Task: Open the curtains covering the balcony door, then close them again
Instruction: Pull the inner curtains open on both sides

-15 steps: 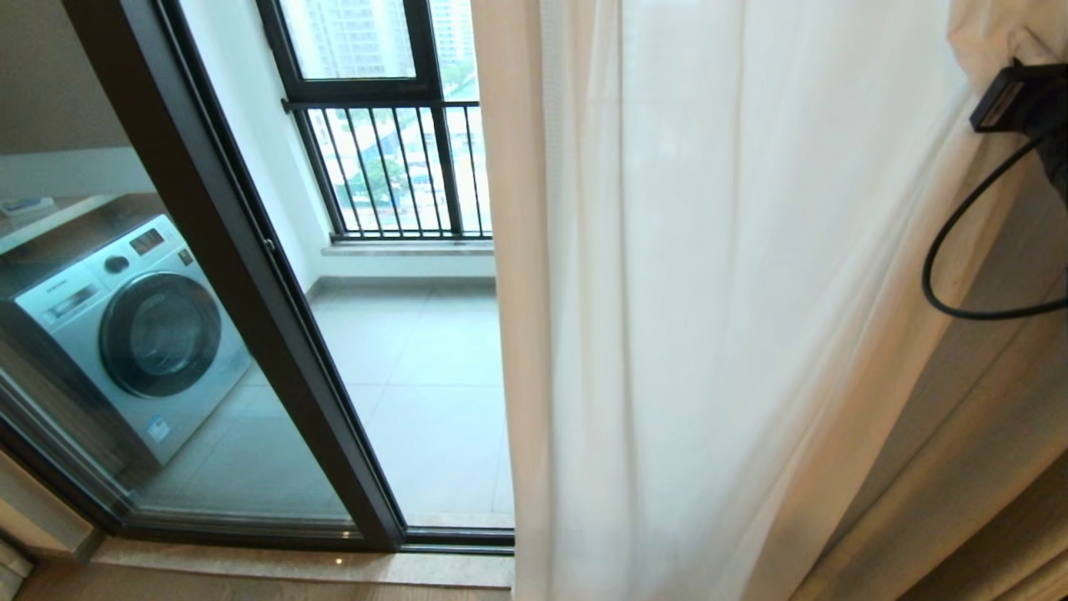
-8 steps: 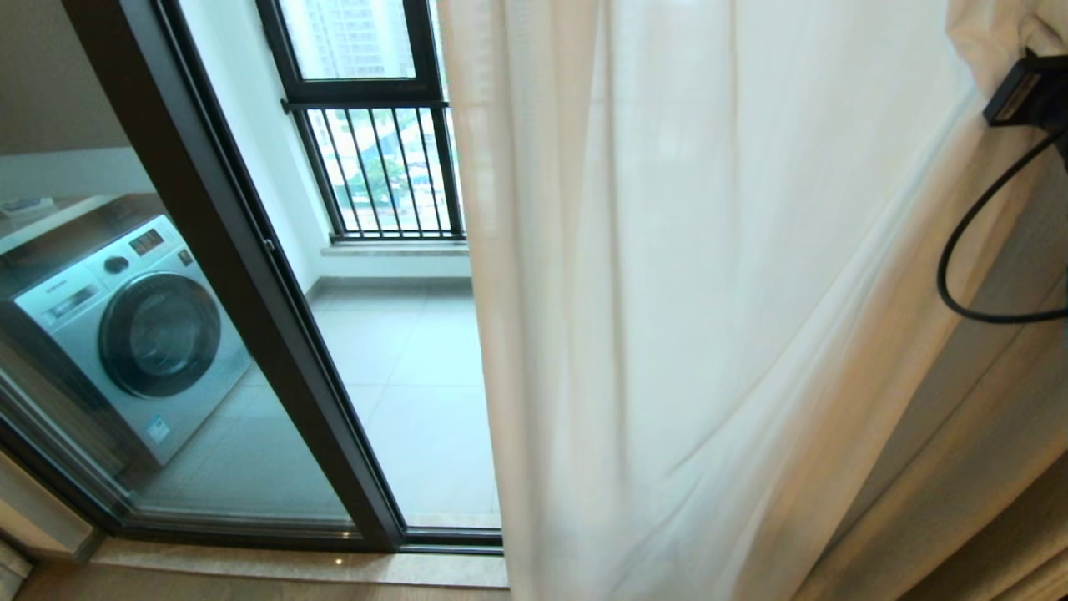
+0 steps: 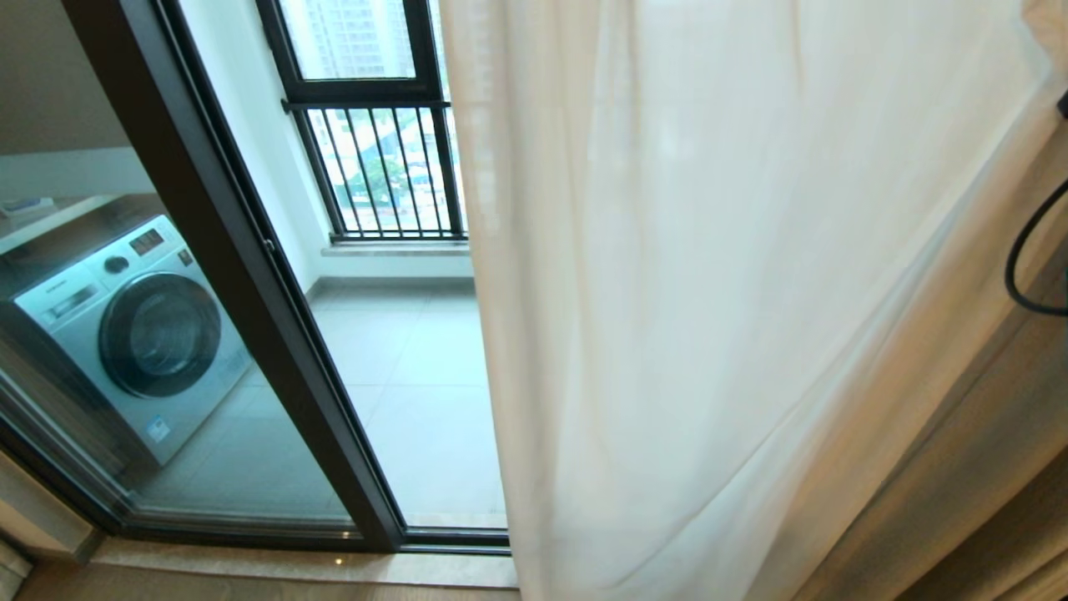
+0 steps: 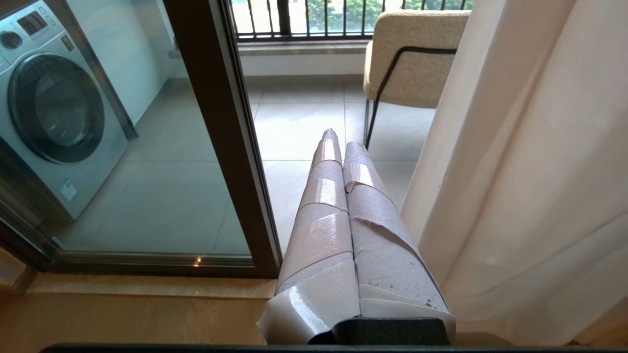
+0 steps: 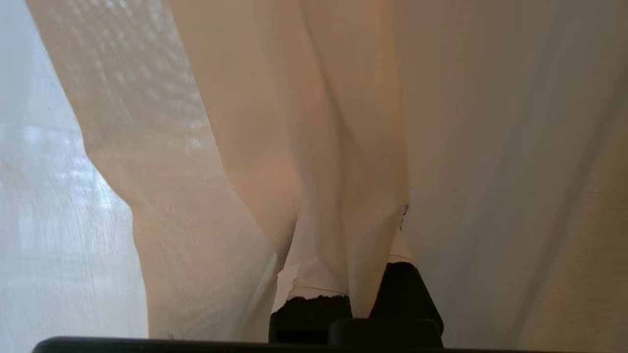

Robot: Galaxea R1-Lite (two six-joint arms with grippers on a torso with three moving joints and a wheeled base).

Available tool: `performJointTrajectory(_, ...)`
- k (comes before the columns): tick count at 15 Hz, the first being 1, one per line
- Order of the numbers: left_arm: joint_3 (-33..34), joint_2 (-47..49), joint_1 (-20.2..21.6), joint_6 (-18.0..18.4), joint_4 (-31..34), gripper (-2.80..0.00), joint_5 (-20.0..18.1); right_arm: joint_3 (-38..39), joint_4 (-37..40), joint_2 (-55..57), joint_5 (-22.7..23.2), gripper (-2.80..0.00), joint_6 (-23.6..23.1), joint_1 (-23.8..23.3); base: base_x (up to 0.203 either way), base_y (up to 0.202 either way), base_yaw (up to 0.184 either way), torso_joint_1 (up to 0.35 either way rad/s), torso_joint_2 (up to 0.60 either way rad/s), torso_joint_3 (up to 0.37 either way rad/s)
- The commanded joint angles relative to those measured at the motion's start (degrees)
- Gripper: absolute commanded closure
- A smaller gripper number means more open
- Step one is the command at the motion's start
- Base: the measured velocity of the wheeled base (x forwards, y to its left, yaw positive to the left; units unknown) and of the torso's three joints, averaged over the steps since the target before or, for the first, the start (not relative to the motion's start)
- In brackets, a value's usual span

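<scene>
The sheer white curtains (image 3: 709, 292) hang over the right part of the balcony door, whose dark frame (image 3: 250, 275) and glass show uncovered on the left. In the right wrist view my right gripper (image 5: 351, 215) is shut on a fold of the curtains (image 5: 171, 196), with fabric running between the taped fingers and draped over them. In the head view the gripper itself is past the right edge. My left gripper (image 4: 342, 142) is shut and empty, parked low, pointing at the balcony floor between the door frame (image 4: 221, 137) and the curtains (image 4: 530, 171).
Behind the glass on the left stands a washing machine (image 3: 133, 334). A black-barred railing (image 3: 384, 167) closes the balcony's far side. A beige chair (image 4: 412, 59) stands on the balcony tiles. A black cable (image 3: 1022, 267) loops at the right edge. A stone sill (image 3: 292, 568) runs below the door.
The curtain's free edge has swung a little to the left at the top. My right wrist's black housing has slid out past the right edge, and the fabric is pulled tauter toward it.
</scene>
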Motion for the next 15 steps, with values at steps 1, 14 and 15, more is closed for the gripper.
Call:
performJointTrajectory(1,0.0,0.0,0.0,0.0,0.0,0.0,0.0,-0.1,-0.2,-0.8,1.4,0.0,0.0,-3.7,0.0,0.0,0.0,0.0,0.0,0.0)
performJointTrajectory(14,0.0,0.0,0.0,0.0,0.0,0.0,0.0,-11.0,3.8,3.7,10.2,0.0,3.8,-29.0,0.0,0.0,0.0,0.0,0.0,0.0)
performJointTrajectory(15,0.0,0.0,0.0,0.0,0.0,0.0,0.1,-11.8,3.8,4.4,10.3,0.0,3.8,-30.1,0.0,0.0,0.0,0.0,0.0,0.0)
